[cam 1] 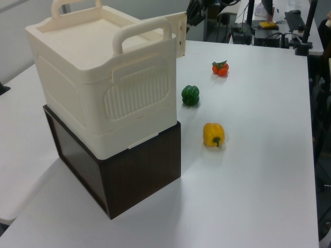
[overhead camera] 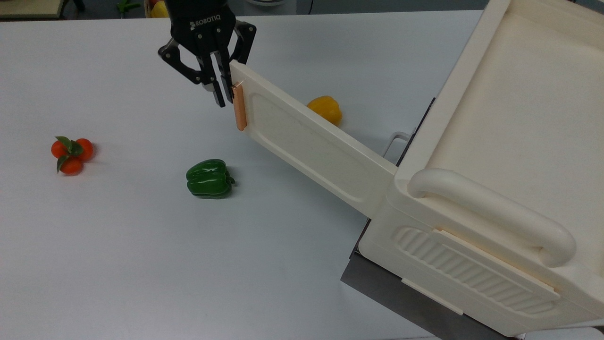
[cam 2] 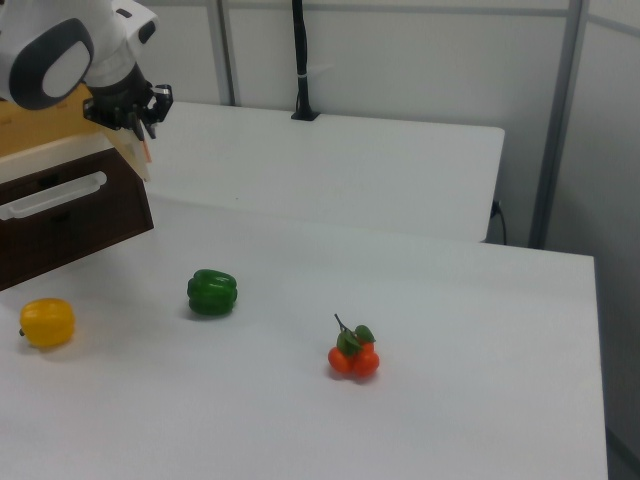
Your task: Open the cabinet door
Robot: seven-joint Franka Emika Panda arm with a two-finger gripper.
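The gripper [overhead camera: 225, 97] hangs at the free edge of the door [overhead camera: 311, 146], its two black fingers [overhead camera: 218, 94] drawn close together, the nearer one against the copper handle [overhead camera: 240, 107]. They are both on the same side of the door's edge, with nothing pinched between them, though the top view leaves the contact itself hard to read.

The door is a flat cream plastic panel with a recessed rectangular inset, swung wide from the cabinet [overhead camera: 495, 212] and reaching out over the white table [overhead camera: 118, 245]. In the left view the door [cam 1: 181, 39] shows edge-on behind the cabinet's rounded bar handle [cam 1: 142, 32].

The yellow pepper [overhead camera: 325, 108] is partly hidden behind the door's upper edge in the top view. The glossy green pepper [overhead camera: 209, 178] lies below the door's free end, and the tomatoes [overhead camera: 71, 152] lie well apart towards the top view's left.
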